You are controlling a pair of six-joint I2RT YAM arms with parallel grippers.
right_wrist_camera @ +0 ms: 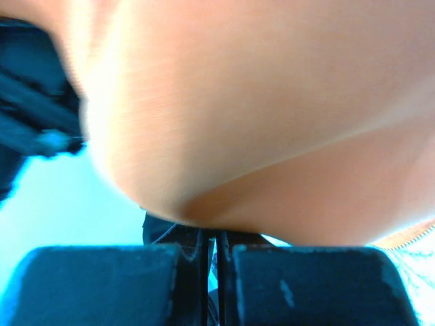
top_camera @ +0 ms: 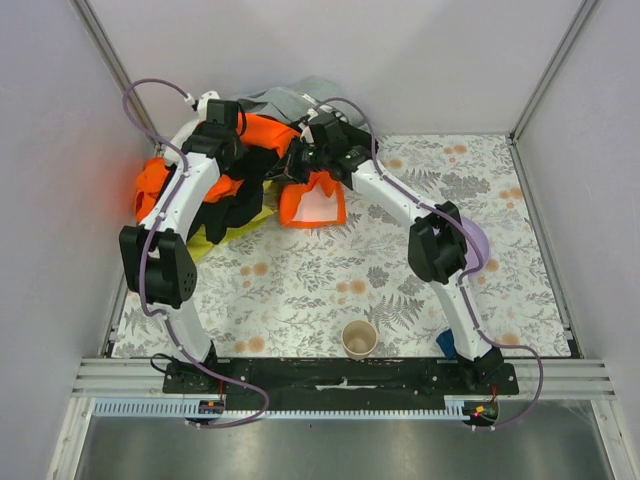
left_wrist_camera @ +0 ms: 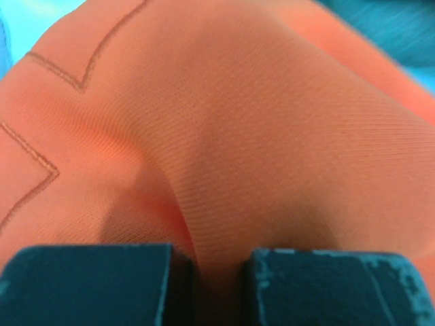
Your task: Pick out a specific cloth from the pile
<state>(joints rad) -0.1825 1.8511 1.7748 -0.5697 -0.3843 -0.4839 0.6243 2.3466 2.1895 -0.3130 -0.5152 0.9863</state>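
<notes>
The pile (top_camera: 215,195) of orange, black and grey clothes lies at the back left of the table. The yellow-green cloth (top_camera: 243,224) shows only as a strip at the pile's near edge, under black fabric. My left gripper (top_camera: 262,165) is over the pile; in the left wrist view it (left_wrist_camera: 216,255) is shut on a fold of the orange garment (left_wrist_camera: 224,136). My right gripper (top_camera: 298,168) faces it from the right, jaws nearly closed (right_wrist_camera: 212,238), with an orange flap (top_camera: 312,202) against its tips and hanging below it.
A paper cup (top_camera: 359,338) stands near the front edge. A purple plate (top_camera: 477,240) sits at the right, partly behind the right arm. A small blue object (top_camera: 445,343) lies by the right arm's base. A grey garment (top_camera: 290,98) lies at the back.
</notes>
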